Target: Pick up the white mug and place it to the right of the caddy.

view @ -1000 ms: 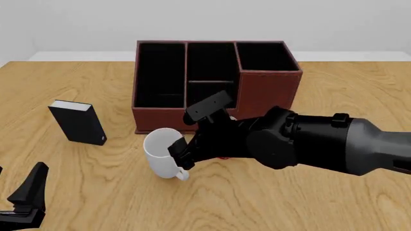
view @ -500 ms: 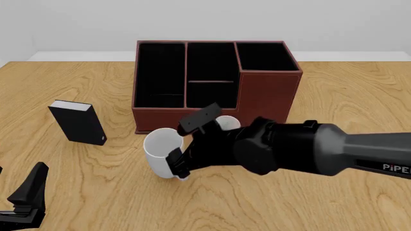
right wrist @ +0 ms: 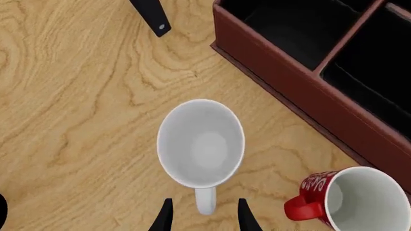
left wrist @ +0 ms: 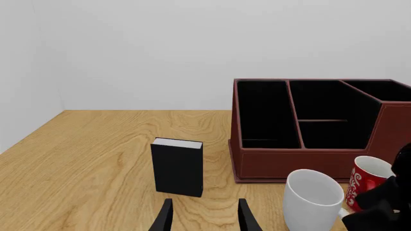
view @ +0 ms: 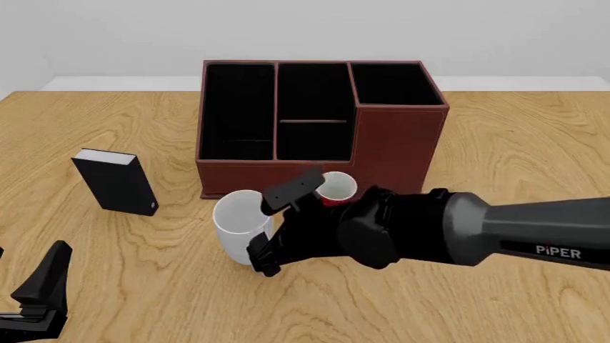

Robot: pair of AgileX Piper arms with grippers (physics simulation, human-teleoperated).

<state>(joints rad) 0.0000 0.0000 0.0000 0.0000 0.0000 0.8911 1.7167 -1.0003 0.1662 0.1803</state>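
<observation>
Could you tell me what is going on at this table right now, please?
The right gripper is poised at the white mug, its open fingers on either side of the mug's handle, not yet closed. The mug stands upright on the table in front of the caddy, with a red mug just beside it. The left gripper rests open and empty off to the side, near a small black box.

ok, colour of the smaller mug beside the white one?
Red mug with white lettering outside, white inside; right wrist view shows it best.
</observation>
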